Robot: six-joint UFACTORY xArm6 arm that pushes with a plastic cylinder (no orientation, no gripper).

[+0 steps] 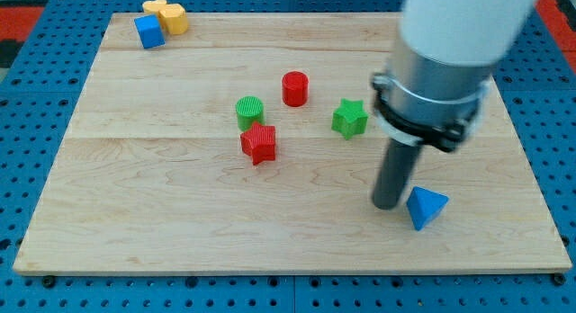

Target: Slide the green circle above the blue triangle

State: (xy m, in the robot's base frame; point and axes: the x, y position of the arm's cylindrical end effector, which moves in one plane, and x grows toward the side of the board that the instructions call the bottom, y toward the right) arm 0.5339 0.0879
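The green circle stands on the wooden board near the middle, touching the red star just below it. The blue triangle lies at the lower right of the board. My tip rests on the board right beside the blue triangle's left side, far to the right of the green circle. The rod rises from there into the arm's grey and white body at the view's top right.
A red cylinder stands right of the green circle. A green star lies further right. A blue cube and a yellow block sit at the board's top left corner. The board lies on a blue pegboard.
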